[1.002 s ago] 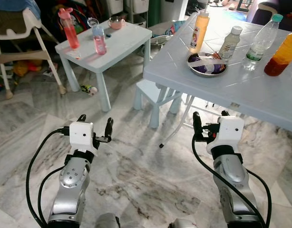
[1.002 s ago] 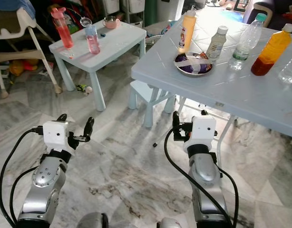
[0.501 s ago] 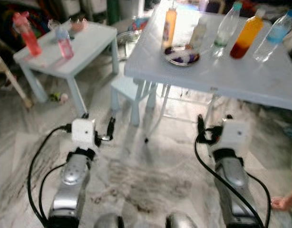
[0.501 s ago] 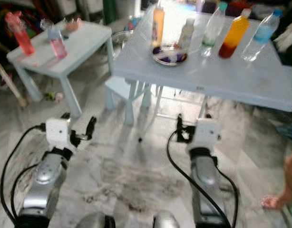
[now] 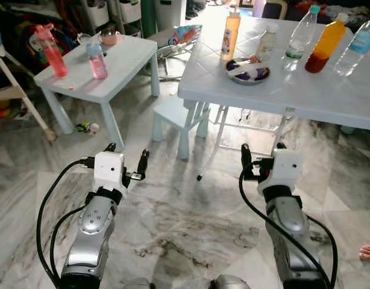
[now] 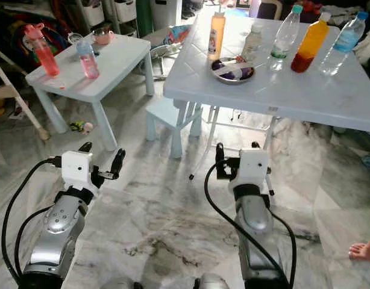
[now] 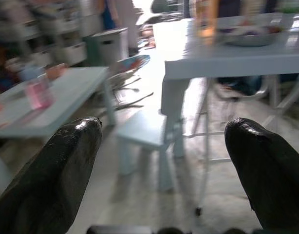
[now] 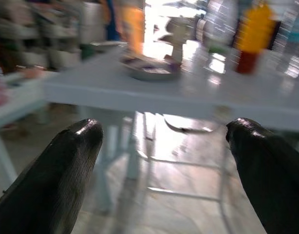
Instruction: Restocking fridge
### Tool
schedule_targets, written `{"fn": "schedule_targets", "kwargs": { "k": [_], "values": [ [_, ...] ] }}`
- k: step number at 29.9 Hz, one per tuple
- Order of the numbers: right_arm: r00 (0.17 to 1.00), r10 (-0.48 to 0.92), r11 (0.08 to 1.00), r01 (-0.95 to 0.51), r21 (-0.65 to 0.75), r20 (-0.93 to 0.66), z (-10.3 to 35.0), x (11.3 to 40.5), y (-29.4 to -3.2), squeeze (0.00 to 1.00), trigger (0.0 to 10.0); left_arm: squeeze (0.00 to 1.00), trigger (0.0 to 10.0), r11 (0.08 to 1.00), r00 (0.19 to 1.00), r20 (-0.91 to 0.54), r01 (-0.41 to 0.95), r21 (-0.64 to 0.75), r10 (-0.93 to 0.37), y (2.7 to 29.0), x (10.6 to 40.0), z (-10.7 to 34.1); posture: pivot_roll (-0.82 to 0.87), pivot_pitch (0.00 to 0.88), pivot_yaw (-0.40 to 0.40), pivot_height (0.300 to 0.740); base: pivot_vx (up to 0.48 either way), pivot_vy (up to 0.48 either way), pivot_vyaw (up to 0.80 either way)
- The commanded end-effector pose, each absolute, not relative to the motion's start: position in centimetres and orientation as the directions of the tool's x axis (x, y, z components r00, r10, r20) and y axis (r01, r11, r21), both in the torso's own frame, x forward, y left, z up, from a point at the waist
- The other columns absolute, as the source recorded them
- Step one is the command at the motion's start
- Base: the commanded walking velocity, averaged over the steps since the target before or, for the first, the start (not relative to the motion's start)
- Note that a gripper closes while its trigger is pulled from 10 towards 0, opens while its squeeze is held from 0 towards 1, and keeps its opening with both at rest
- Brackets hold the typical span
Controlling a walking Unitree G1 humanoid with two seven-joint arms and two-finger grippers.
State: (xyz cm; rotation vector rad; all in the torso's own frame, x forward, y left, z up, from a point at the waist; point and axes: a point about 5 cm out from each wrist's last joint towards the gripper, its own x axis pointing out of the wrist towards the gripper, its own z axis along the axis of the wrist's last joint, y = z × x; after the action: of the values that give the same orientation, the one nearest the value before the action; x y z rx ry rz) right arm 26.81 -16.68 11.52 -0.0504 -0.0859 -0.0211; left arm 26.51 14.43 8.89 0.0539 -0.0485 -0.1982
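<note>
Several drink bottles stand on the big white table (image 5: 329, 99) ahead on the right: an orange juice bottle (image 5: 231, 35), a small white bottle (image 5: 267, 42), a clear bottle with a green cap (image 5: 300, 30), an orange-red bottle (image 5: 325, 39) and a blue-labelled water bottle (image 5: 357, 39). A metal bowl (image 5: 247, 69) sits near them. My left gripper (image 5: 126, 156) and right gripper (image 5: 262, 153) are held at about table height over the marble floor, short of the table, both open and holding nothing. The wrist views look between the open fingers (image 7: 57, 165) (image 8: 62, 165) toward the tables.
A low white kids' table (image 5: 112, 66) on the left carries two pink bottles (image 5: 52, 51) (image 5: 97, 57) and a cup. A small stool (image 5: 176, 114) stands under the big table's edge. A high chair leg is at far left. A person's foot (image 5: 369, 251) is at the right edge.
The camera has swung and steadied, so the big table now sits farther ahead with all its bottles in view. Both grippers stay open and in the same raised pose.
</note>
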Motion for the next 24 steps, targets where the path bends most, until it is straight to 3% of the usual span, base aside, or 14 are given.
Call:
{"fn": "schedule_targets", "kwargs": {
  "k": [1, 4, 24],
  "values": [
    [0.996, -0.041, 0.997, 0.045, -0.060, 0.074, 11.2, 26.6, -17.5, 0.00, 10.0, 0.00, 10.0, 0.972, 0.971, 0.062, 0.230, 0.056, -0.233, 13.6, 26.7, 9.4, -0.02, 0.067, 0.033, 0.740, 0.442, 0.000, -0.80],
    [0.996, -0.042, 0.997, 0.047, -0.064, 0.078, 11.2, 26.7, -17.7, 0.00, 10.0, 0.00, 10.0, 0.970, 0.969, 0.065, 0.236, 0.055, -0.239, 13.6, 26.7, 9.3, -0.02, 0.064, 0.034, 0.740, 0.442, 0.000, -0.55],
    [0.996, 0.020, 0.998, -0.015, -0.055, 0.087, 11.3, 27.0, -16.3, 0.00, 10.0, 0.00, 10.0, 0.964, 0.962, 0.081, 0.255, 0.078, -0.261, 13.2, 27.0, 9.7, -0.01, 0.070, 0.038, 0.740, 0.476, 0.000, 0.05]
  ]
}}
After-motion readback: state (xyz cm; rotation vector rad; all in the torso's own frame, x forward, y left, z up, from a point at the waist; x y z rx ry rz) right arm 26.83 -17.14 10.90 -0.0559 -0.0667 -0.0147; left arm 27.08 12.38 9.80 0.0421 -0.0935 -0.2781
